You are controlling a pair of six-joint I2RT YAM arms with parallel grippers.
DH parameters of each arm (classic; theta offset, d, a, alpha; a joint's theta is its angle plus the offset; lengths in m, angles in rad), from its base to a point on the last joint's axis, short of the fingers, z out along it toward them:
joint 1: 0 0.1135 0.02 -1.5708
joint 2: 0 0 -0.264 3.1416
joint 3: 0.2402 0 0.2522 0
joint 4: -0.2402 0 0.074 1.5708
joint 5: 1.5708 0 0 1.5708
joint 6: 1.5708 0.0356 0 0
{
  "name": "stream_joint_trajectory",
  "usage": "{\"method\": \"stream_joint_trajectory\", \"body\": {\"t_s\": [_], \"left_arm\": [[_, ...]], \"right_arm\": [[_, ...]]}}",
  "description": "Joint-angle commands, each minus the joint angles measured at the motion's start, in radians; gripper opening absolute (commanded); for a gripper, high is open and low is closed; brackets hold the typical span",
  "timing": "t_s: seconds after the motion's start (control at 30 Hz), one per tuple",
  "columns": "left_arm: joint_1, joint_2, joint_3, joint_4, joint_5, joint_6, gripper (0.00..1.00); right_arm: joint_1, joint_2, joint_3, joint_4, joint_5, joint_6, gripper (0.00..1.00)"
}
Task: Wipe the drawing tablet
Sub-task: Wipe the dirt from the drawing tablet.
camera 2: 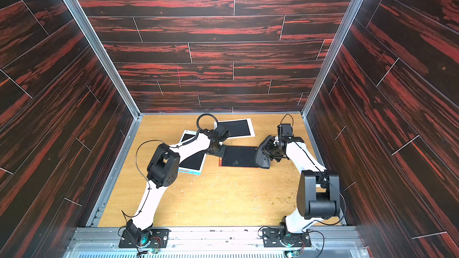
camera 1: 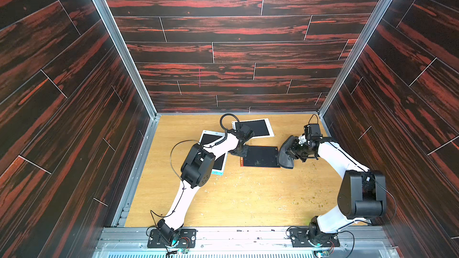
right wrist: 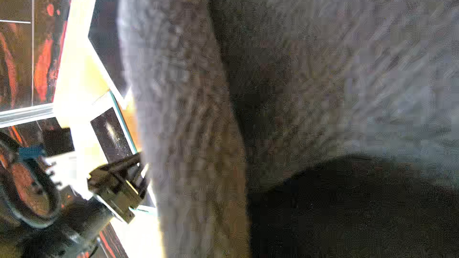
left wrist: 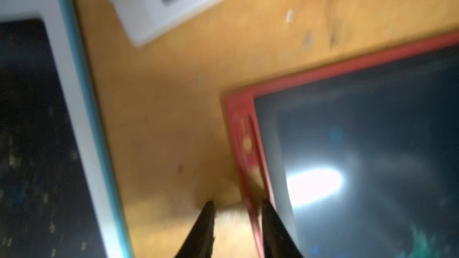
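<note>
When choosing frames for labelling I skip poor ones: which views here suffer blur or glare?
Left wrist: blurred throughout, with a glare patch on the red tablet; right wrist: smeared and blocky, cloth filling most, table blown out white; both top views: sharp.

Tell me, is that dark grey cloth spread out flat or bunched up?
Bunched up: the dark grey cloth hangs in loose folds from the shut right gripper.

- The light wooden table [camera 1: 248, 194] is scuffed with pale marks towards its middle.
- A red-framed tablet [camera 1: 259, 157] lies flat near the centre, its dark screen showing faint greenish marks.
- A white-framed tablet [camera 1: 258, 127] lies flat near the back wall.
- A teal-edged tablet [camera 1: 219, 163] lies to the left, apart from the red one.
- Small greenish specks [camera 1: 320, 204] dot the right side.
</note>
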Motion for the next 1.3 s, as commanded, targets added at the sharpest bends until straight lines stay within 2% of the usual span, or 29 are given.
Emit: {"method": "stream_joint_trajectory", "body": {"t_s": [0.0,0.23,0.37,0.57,0.77,1.0,1.17,1.27], "left_arm": [[0.011,0.112,0.079,-0.076,0.032,-0.04,0.34],[0.028,0.304,0.431,-0.204,0.023,-0.071,0.34],[0.037,0.369,0.555,-0.242,0.01,-0.072,0.34],[0.052,0.371,0.569,-0.242,-0.029,-0.082,0.34],[0.053,0.327,0.556,-0.251,-0.053,-0.1,0.34],[0.044,0.146,0.44,-0.114,-0.044,-0.149,0.4],[0.051,0.03,0.447,-0.136,-0.116,-0.103,0.46],[0.074,-0.058,0.4,-0.157,-0.191,-0.072,0.48]], "right_arm": [[-0.002,-0.034,-0.011,-0.032,0.032,-0.013,0.0],[-0.003,-0.05,-0.025,-0.043,0.091,-0.037,0.0],[-0.005,-0.052,-0.041,-0.023,0.067,-0.033,0.0],[-0.005,-0.091,-0.114,0.048,0.019,-0.02,0.0],[-0.006,-0.123,-0.167,0.081,0.022,-0.052,0.0],[-0.005,-0.139,-0.193,0.104,0.004,-0.058,0.0],[-0.018,-0.164,-0.187,0.088,0.032,-0.056,0.0],[-0.041,-0.181,-0.184,0.074,0.052,-0.048,0.0]]}}
